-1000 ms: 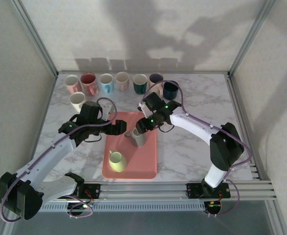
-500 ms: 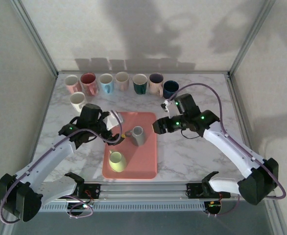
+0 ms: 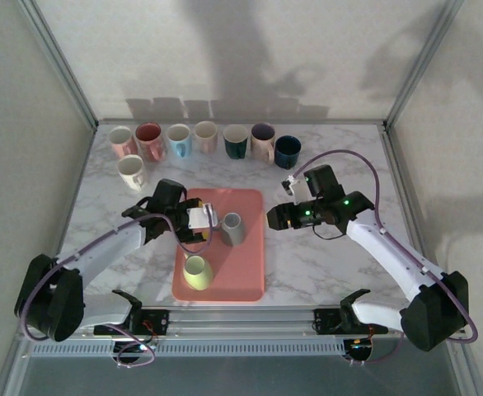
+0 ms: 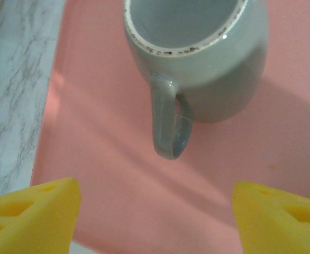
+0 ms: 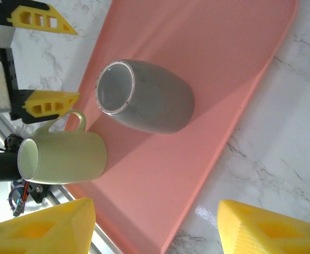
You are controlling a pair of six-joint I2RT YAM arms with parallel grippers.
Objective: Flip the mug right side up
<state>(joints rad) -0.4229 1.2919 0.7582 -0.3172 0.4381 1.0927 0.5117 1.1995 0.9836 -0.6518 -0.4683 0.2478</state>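
Left wrist view: looped handle [image 4: 163, 121] of grey ceramic mug [image 4: 208, 69] faces left gripper [image 4: 155, 217], jaws parted; centre on it before closing; right gripper [image 5: 155, 227] jaws likewise parted, empty.

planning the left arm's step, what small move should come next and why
The gray mug stands upside down on the pink tray, its handle pointing at the open left gripper but short of its fingers. Probably ease that gripper forward until the handle sits between the fingers, ready to close.

The left arm [image 3: 101, 250] and right arm [image 3: 392, 250] have white links, black joints with green lights [image 3: 307, 212], looping lilac cables [image 3: 349, 153] and yellow wedge-shaped fingers [image 4: 33, 217] with triangular cut-outs
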